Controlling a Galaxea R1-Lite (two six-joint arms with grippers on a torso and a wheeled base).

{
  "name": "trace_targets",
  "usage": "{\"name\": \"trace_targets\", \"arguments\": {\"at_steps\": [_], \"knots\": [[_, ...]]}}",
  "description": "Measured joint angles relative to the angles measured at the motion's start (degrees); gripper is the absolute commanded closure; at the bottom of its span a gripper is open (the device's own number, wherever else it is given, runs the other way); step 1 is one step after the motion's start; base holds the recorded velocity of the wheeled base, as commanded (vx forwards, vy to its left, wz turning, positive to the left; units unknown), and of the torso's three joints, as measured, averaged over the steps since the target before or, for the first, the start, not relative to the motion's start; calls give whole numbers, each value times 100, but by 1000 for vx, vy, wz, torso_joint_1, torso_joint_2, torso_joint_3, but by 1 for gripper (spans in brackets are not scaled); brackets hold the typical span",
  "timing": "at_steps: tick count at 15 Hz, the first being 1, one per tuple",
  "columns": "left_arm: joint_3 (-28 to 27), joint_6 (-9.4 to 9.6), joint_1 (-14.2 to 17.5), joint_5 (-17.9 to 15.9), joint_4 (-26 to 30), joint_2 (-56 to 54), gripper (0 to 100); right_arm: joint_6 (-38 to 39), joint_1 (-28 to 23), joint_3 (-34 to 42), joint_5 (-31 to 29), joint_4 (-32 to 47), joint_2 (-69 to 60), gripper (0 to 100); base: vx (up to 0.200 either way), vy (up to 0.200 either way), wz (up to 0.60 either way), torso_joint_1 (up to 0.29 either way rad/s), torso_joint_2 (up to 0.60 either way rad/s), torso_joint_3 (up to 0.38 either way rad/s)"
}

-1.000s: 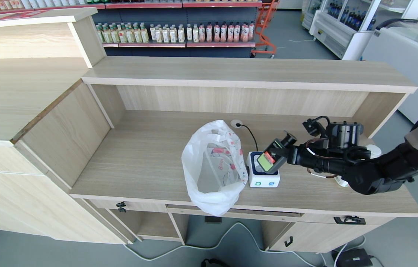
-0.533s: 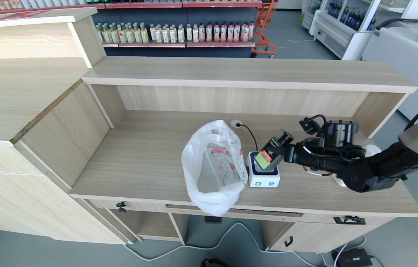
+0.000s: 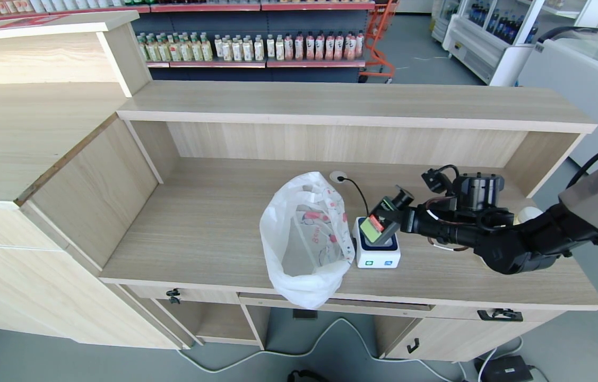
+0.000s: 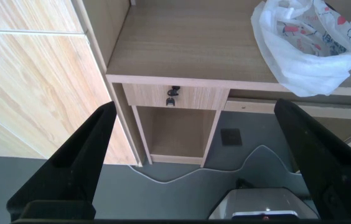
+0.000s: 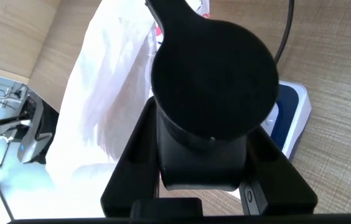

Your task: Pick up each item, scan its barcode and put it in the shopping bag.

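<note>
Head view: right gripper (image 3: 382,219) pinches small dark green-labelled container (image 3: 372,229) above white-blue scanner box (image 3: 378,258) | barcode hidden | left gripper (image 4: 194,162) spread.

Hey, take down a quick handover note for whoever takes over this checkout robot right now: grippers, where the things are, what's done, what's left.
Left gripper: open, empty, high in front of the counter.
Right gripper: shut on a small green-labelled item, held just above the scanner.
Shopping bag: open on the counter, right beside the scanner, on its left.
Done: item picked up and brought to the scanner; whether it has scanned cannot be told.
Left: drop it in the bag. A white object partly hidden behind the right arm may be next.
</note>
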Motion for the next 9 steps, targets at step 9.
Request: {"name": "trace_targets", "arguments": {"at_steps": [9], "knots": [[0, 0, 0, -2, 0, 2, 0, -211, 39, -11, -7, -2, 101, 100, 0, 0, 0, 0, 0, 0]]}}
